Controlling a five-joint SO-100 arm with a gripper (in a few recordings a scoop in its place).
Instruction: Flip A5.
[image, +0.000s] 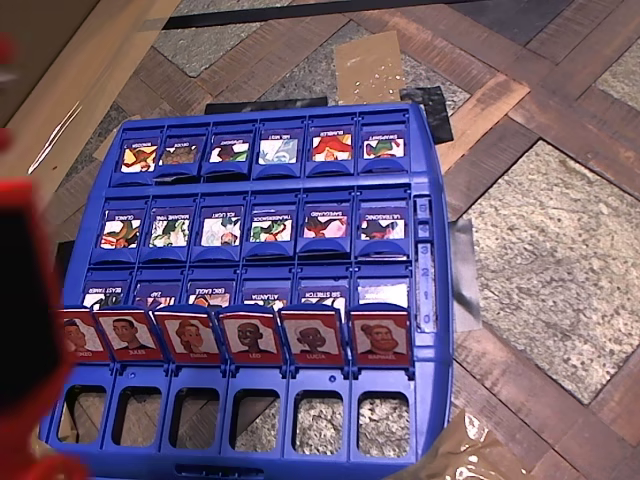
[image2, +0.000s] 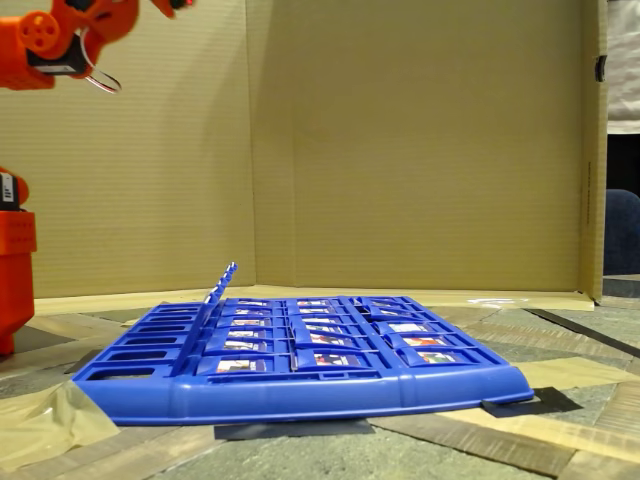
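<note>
My arm (image2: 60, 35) hangs high at the left of the fixed view, well above and apart from the blue game board (image2: 300, 385); in the overhead view it is a blurred red bulk (image: 20, 300) along the left edge. I cannot tell how wide my jaws stand, nor whether they hold anything.

The board lies flat on the table; the blue-framed tiles (image: 275, 225) on its far rows are down, and one row of six red-framed tiles (image: 250, 335) stands up near the front, leaning a little. I take my target to be the tile with the brown-haired man (image: 128, 335), second from the left in the overhead view, though the faces are small and I would not swear to it; it is upright, touching nothing of mine, with a neighbour close on each side. So the flip is not yet begun.

To do it well, I should come down over that tile alone, with one fingertip lined up on its top edge and clear of both neighbours; then push gently across the hinge line so that it tips and falls flat; a light, short stroke should do, since these tiles swing easily. Too broad a contact risks knocking an adjacent tile; too hard a push might shift the board.
</note>
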